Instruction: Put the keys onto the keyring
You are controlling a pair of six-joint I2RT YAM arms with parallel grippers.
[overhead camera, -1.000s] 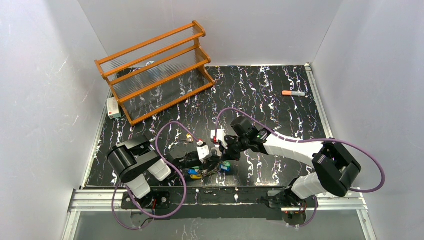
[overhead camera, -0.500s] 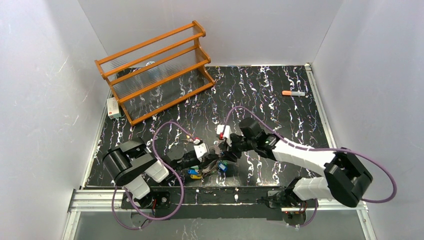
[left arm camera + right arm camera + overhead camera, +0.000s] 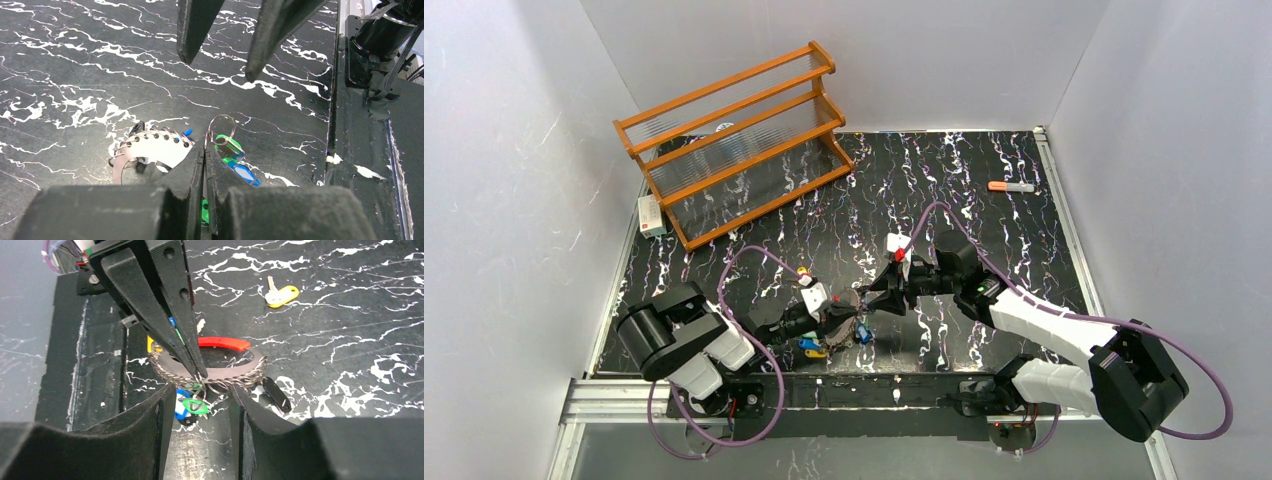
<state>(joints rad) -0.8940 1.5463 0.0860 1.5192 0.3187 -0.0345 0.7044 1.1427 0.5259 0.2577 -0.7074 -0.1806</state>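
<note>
Keyring (image 3: 842, 322), lower centre of the overhead view, close to the desk's (image 3: 964, 180) near edge, rim pinched in the fully closed left tool (image 3: 205, 150); green and blue keys (image 3: 231, 152) bunched at that pinch. Right tool (image 3: 218, 67) newly parted, empty, raised: probably a key just let go. Yellow key (image 3: 280, 294) loose, upper right of the right-wrist view. Open desk right and rear.

left claw (image 3: 205, 146) tight together, right claw (image 3: 202, 392) apart (tip to tip)
</note>
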